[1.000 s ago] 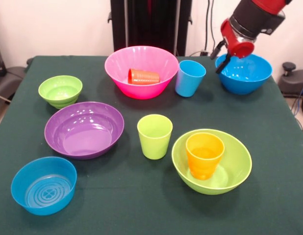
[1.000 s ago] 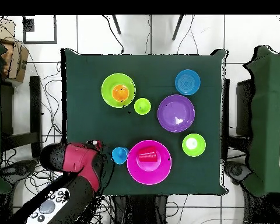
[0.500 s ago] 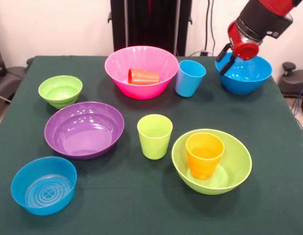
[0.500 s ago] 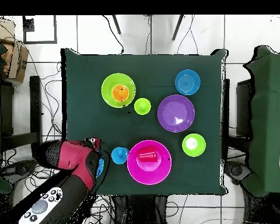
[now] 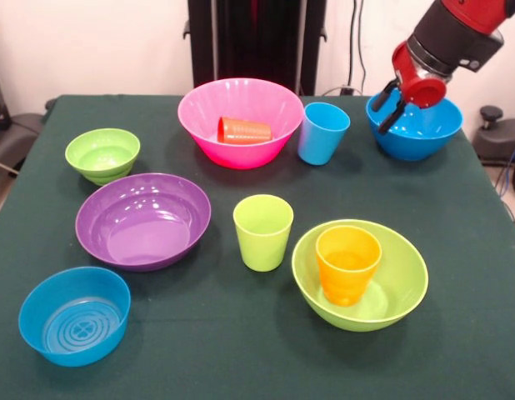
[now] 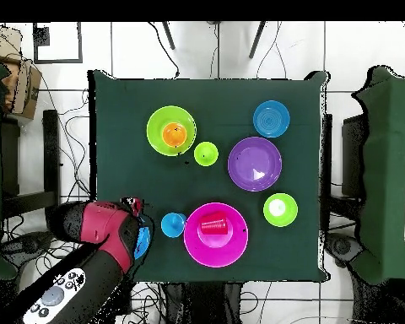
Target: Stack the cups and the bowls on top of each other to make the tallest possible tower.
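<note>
Large blue bowl (image 5: 414, 125) stands at the surface's (image 5: 241, 350) 1 o'clock corner in the front view. The gripper (image 5: 389, 107) hangs over its 10 o'clock rim, one dark finger (image 5: 392, 116) dipping inside; its jaws are apart, not clamped on the rim. In the overhead view the arm hides nearly all of this bowl.

Six bowls: large blue, pink (image 5: 240, 122), purple (image 5: 143, 220), large lime green (image 5: 360, 274), small lime green (image 5: 102, 154), small blue (image 5: 74, 315).

Four cups: orange (image 5: 347, 264) upright inside the large lime green bowl, red (image 5: 244, 130) on its side in the pink bowl, light blue (image 5: 322, 132), lime green (image 5: 262, 232).
</note>
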Controlling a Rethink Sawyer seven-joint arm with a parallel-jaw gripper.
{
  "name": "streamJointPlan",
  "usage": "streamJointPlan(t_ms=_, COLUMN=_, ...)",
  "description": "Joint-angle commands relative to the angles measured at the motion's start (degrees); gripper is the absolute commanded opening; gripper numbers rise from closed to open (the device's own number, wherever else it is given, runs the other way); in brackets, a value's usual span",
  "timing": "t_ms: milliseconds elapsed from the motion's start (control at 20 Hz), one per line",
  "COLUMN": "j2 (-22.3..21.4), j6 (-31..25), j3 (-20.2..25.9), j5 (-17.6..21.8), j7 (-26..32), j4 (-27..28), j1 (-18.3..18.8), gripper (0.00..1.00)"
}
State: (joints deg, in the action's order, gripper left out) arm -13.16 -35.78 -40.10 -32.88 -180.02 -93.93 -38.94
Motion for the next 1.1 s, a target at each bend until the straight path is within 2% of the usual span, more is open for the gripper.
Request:
streamJointPlan(t_ms=50, j2=2.19, j6=0.74, j3=4.45, j5=-2.12, j7=-12.59, j4=3.21, j1=-0.43, gripper=1.0)
streamJointPlan(t_ms=550, j2=4.89, j6=-0.83, j3=2.87, j5=-5.45, j7=-17.78, j4=4.2, j1=-3.14, gripper=1.0)
streamJointPlan(t_ms=1100, j2=6.01, j6=1.2, j3=2.75, j5=-9.81, j7=-19.04, j4=2.49, j1=-4.83, gripper=1.0)
